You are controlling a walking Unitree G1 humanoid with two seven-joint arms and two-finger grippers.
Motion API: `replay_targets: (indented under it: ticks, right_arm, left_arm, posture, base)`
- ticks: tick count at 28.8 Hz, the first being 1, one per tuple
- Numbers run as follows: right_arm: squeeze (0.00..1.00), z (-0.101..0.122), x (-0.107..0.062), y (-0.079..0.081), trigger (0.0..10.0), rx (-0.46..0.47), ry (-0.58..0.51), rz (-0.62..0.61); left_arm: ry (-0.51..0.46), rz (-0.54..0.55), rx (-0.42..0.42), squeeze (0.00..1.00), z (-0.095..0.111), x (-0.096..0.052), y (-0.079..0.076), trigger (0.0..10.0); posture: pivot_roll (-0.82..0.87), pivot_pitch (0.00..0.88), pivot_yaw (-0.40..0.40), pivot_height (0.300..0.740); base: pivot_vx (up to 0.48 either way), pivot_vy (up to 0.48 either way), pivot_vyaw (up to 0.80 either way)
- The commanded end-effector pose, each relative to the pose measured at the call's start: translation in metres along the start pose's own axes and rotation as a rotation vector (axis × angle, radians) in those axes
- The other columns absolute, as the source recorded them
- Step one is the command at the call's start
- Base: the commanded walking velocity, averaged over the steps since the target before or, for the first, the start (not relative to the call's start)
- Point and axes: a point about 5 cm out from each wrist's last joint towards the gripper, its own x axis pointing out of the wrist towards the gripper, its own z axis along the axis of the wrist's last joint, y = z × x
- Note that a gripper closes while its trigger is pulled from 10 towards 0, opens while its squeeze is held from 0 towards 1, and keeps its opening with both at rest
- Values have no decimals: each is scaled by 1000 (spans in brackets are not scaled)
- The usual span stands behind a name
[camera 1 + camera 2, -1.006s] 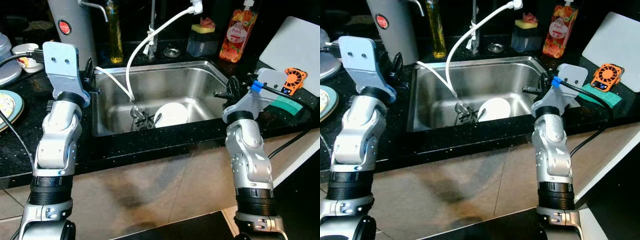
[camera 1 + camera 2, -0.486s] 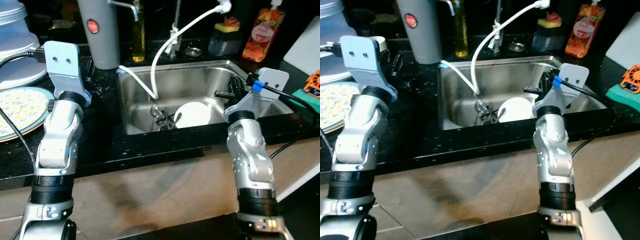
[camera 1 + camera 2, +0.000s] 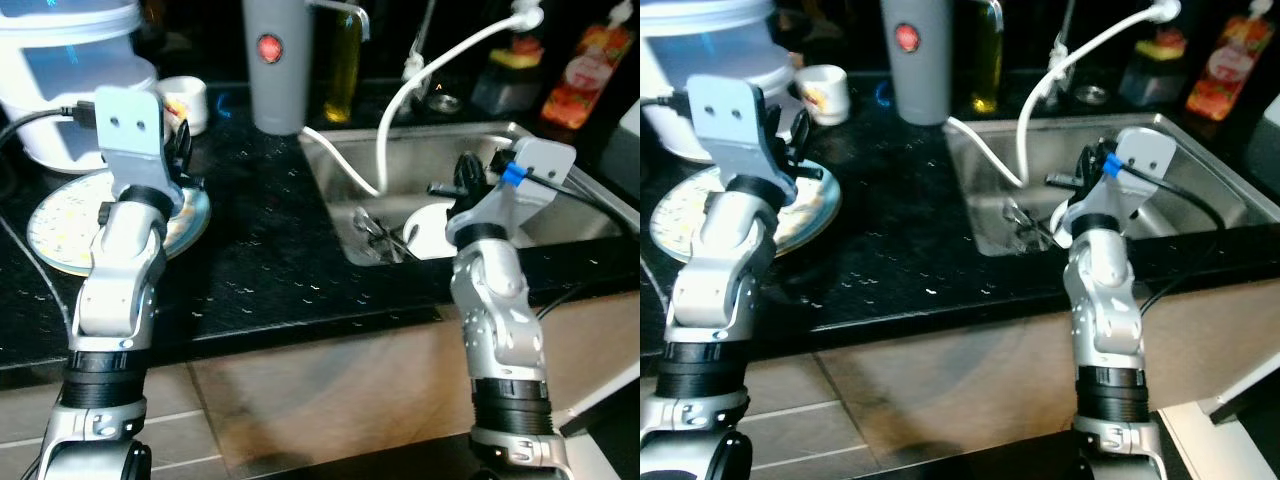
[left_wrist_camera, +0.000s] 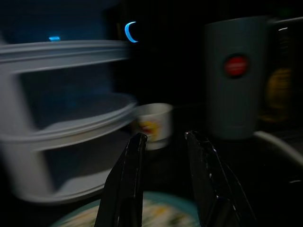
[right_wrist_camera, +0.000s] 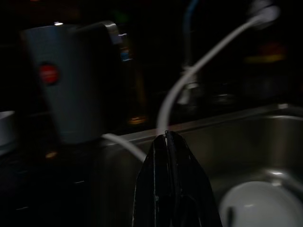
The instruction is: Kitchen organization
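while held above the counter (image 3: pixel 270 250), the left end effector (image 4: pixel 163 156) is released; the right end effector (image 5: pixel 166 142) is clenched, empty.

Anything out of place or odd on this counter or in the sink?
One thing: a white hose loops loose from the tap area down into the steel sink, bending back up beside the cutlery and a white bowl left in the basin. The patterned plate sits flat on the counter; no spill visible.
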Motion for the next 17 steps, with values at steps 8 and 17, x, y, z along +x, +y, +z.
replay_targets:
  ticks: [8,17]
  right_arm:
    - [0,0,-1,-3,10000,1,-2,-13]
    - [0,0,-2,-3,10000,1,-5,-14]
  left_arm:
    - [-3,-20,34,0,-1,1,-2,10000]
    - [2,-43,52,0,-2,1,-7,10000]
  posture:
    - [104,19,-8,740]
    - [102,15,-5,740]
  base:
    - [0,143,0]
    - [0,0,0]
